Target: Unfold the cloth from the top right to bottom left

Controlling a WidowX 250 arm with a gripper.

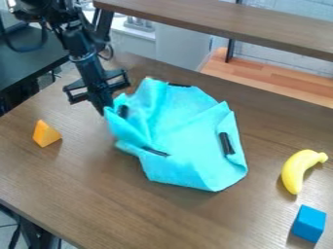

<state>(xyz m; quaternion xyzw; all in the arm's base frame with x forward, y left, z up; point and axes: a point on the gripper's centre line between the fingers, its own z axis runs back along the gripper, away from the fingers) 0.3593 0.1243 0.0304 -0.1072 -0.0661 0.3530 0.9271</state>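
Observation:
The black gripper (104, 106) hangs down at the upper left edge of the turquoise cloth (179, 131), right up against the fabric. The cloth lies crumpled on the middle of the table, with raised folds at its upper left and a lower edge that comes to a blunt corner at the bottom right. Black strips show on it near the top, left, lower left and right. Part of its left side is tucked into a fold.
On the brown table (84, 180), an orange wedge (46, 133) sits left of the cloth. To the right are a yellow banana (300, 170) and a blue block (309, 223). A wooden shelf (228, 24) spans the back above another wooden surface.

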